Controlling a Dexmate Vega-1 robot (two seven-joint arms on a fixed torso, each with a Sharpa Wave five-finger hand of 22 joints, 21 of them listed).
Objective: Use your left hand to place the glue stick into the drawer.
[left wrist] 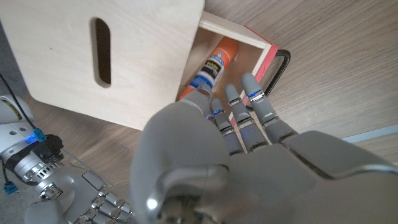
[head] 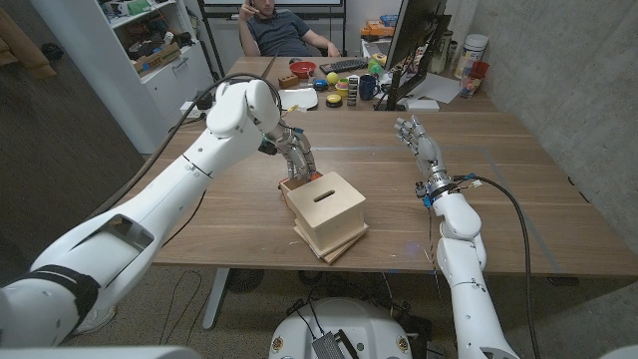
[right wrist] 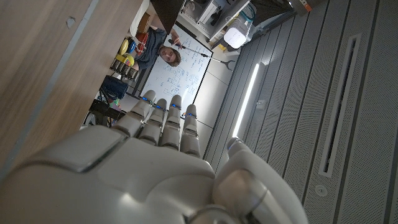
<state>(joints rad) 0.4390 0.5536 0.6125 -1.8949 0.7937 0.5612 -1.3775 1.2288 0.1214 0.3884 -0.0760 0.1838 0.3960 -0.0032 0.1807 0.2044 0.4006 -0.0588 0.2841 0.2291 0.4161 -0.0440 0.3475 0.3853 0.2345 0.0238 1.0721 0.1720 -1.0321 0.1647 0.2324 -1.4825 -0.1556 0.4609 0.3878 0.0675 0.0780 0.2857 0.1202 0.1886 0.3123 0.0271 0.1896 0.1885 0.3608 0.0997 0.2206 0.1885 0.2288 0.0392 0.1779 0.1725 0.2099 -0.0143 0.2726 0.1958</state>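
Left hand: your left hand (head: 296,153) hangs over the open drawer at the far side of the wooden box, fingers (left wrist: 249,106) pointing down toward it and loosely apart — nothing in its grip.
Glue stick: the glue stick (left wrist: 211,67) lies inside the drawer, orange body with a blue and white label, slanted against the inner wall and right at your thumb tip.
Drawer: the drawer (left wrist: 264,56) is pulled out from the box, with a red front edge and a dark wire handle (left wrist: 281,68).
Box: the wooden box (head: 327,209) sits on the bench (head: 518,199) in front of you, a slot (left wrist: 102,51) cut in its top.
Right hand: your right hand (head: 417,140) stands well apart to the right, fingers straight and spread — holding nothing.
Far end: a person (head: 282,32) sits behind the bench, beside a monitor (head: 409,45) and small coloured items.
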